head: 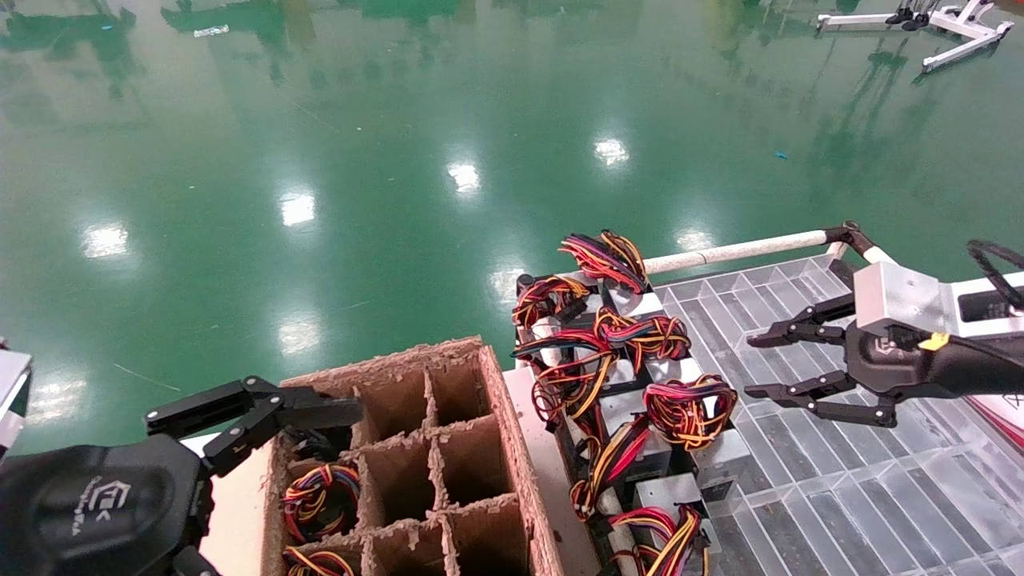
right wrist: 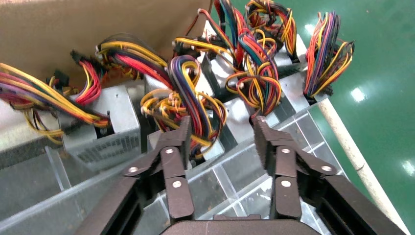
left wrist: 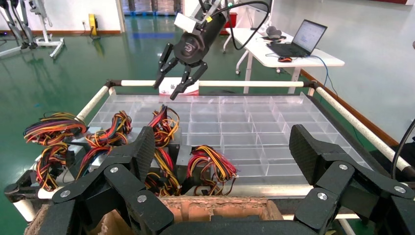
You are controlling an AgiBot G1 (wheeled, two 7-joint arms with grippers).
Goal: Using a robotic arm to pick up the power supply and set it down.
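Several power supplies [head: 632, 404], silver-grey boxes with looped red, yellow and black wire bundles, stand crowded along the left side of a clear divided tray [head: 840, 480]. My right gripper [head: 750, 366] hovers open over the tray just right of them, pointing at the bundle of the nearest power supply [head: 690, 408]. In the right wrist view, the right gripper [right wrist: 221, 129] holds nothing, and a power supply [right wrist: 188, 105] lies just ahead of its fingertips. My left gripper [left wrist: 225, 144] is open and empty over a cardboard box [head: 488, 432].
The cardboard box has divider cells, and two at its left hold wire bundles [head: 320, 492]. A white-padded rail [head: 736, 250] runs along the tray's far edge. Green floor lies beyond. In the left wrist view, a desk with a laptop [left wrist: 301, 36] stands behind the tray.
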